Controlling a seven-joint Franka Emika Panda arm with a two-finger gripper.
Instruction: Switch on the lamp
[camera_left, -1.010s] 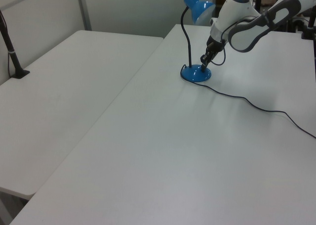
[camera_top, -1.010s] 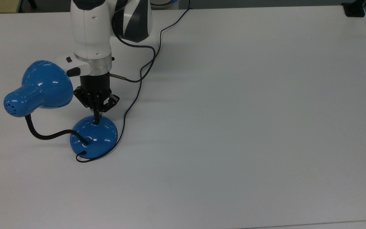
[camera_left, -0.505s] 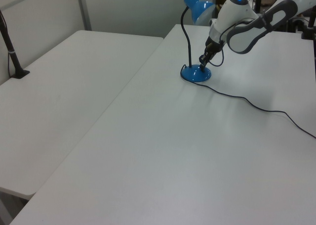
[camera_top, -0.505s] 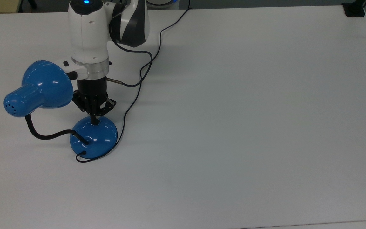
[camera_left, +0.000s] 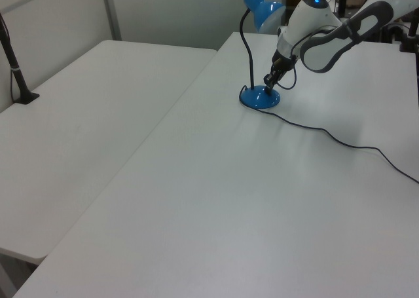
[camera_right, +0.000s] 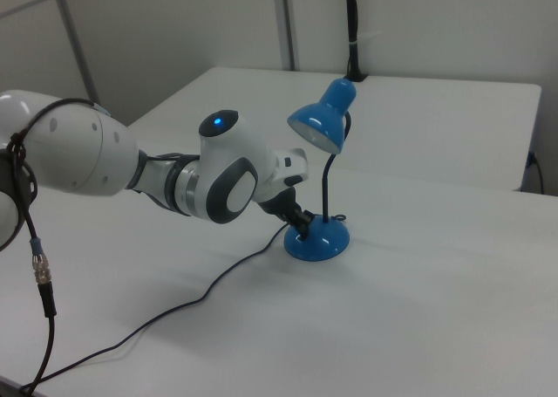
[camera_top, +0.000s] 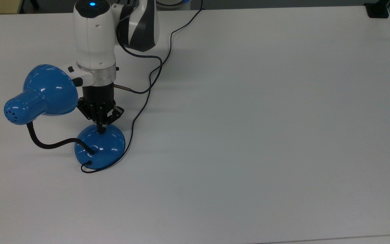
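Top view's left is showing the glossy blue gooseneck desk lamp sitting on the white worktop. The black gripper, fingers pinched together and gripping nothing, is pressing the domed base; it looks slippery, so touch the small switch.

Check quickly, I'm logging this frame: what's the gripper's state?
Gripper: shut, holding nothing, its tip pressing on the lamp base.

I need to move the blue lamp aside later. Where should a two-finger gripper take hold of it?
Probably the black gooseneck, low near the domed base, coming from above: it is thin enough to pinch, while the glossy base and wide shade look too broad and slippery.
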